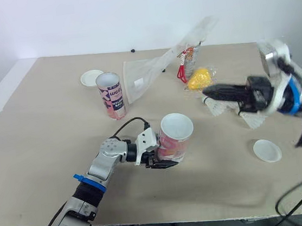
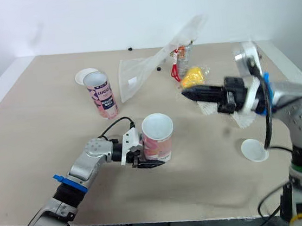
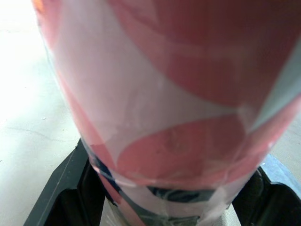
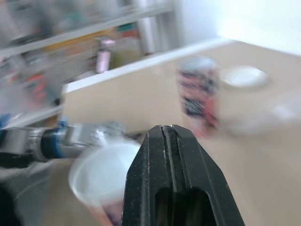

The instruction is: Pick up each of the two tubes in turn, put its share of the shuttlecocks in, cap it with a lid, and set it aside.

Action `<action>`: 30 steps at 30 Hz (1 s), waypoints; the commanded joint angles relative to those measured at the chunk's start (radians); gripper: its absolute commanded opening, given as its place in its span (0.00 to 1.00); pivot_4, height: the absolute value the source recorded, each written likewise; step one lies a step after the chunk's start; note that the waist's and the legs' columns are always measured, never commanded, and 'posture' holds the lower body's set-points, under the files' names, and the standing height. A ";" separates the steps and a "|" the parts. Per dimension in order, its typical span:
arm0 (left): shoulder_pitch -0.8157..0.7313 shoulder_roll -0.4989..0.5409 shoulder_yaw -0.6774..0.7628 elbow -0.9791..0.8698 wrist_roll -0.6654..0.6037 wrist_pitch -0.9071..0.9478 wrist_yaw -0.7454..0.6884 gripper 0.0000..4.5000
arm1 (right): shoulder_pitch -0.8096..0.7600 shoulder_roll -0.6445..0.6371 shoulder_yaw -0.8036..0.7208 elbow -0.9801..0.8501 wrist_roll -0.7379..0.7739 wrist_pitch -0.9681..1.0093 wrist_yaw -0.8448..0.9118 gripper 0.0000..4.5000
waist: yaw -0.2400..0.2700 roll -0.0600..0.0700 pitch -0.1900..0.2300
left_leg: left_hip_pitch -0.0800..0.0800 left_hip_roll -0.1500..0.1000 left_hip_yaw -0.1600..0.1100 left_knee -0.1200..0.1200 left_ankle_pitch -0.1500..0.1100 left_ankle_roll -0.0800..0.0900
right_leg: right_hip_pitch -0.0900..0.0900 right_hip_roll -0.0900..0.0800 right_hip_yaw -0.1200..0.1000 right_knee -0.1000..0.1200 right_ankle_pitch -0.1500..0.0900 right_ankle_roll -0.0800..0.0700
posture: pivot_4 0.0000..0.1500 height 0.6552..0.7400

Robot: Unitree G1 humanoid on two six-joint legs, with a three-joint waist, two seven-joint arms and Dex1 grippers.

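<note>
You are looking at two tubes: the far tube (image 1: 111,94) and the near tube (image 1: 174,137). You are also seeing two white lids, the left lid (image 1: 91,78) and the right lid (image 1: 267,150). Two white shuttlecocks are showing, the nearer shuttlecock (image 1: 214,106) and the outer shuttlecock (image 1: 255,118), both partly hidden. One yellow clump (image 1: 199,78) is sitting too bunched to count. One clear plastic bag (image 1: 147,75) is lying there.

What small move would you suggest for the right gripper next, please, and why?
Probably open the right gripper and lower it onto the white shuttlecock near its tip: its fingers are shut on nothing, while the left gripper holds the tube, mouth open, ready for filling.
</note>
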 commanded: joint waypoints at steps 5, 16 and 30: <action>0.007 -0.006 -0.005 0.036 0.022 -0.016 0.009 0.98 | 0.321 0.074 0.029 -0.132 -0.138 -0.315 -0.004 0.22 | -0.002 0.005 0.002 | 0.001 -0.002 0.001 0.001 0.001 0.001 | 0.001 0.000 0.003 -0.002 0.001 -0.001 | 1.00 1.00; 0.015 -0.001 0.010 0.007 0.003 -0.040 -0.015 1.00 | 0.456 0.079 0.187 -0.044 -0.259 -0.606 0.127 0.97 | -0.002 0.004 0.003 | 0.000 -0.002 0.000 0.000 0.001 0.001 | 0.000 0.000 0.003 -0.002 0.000 -0.002 | 1.00 1.00; -0.001 0.046 0.074 -0.002 -0.052 -0.031 -0.042 1.00 | 0.257 0.176 0.363 0.216 -0.367 -0.857 0.187 0.97 | -0.003 0.003 0.004 | 0.001 -0.001 -0.001 0.000 0.001 0.001 | 0.000 0.002 0.002 -0.002 0.002 0.001 | 1.00 1.00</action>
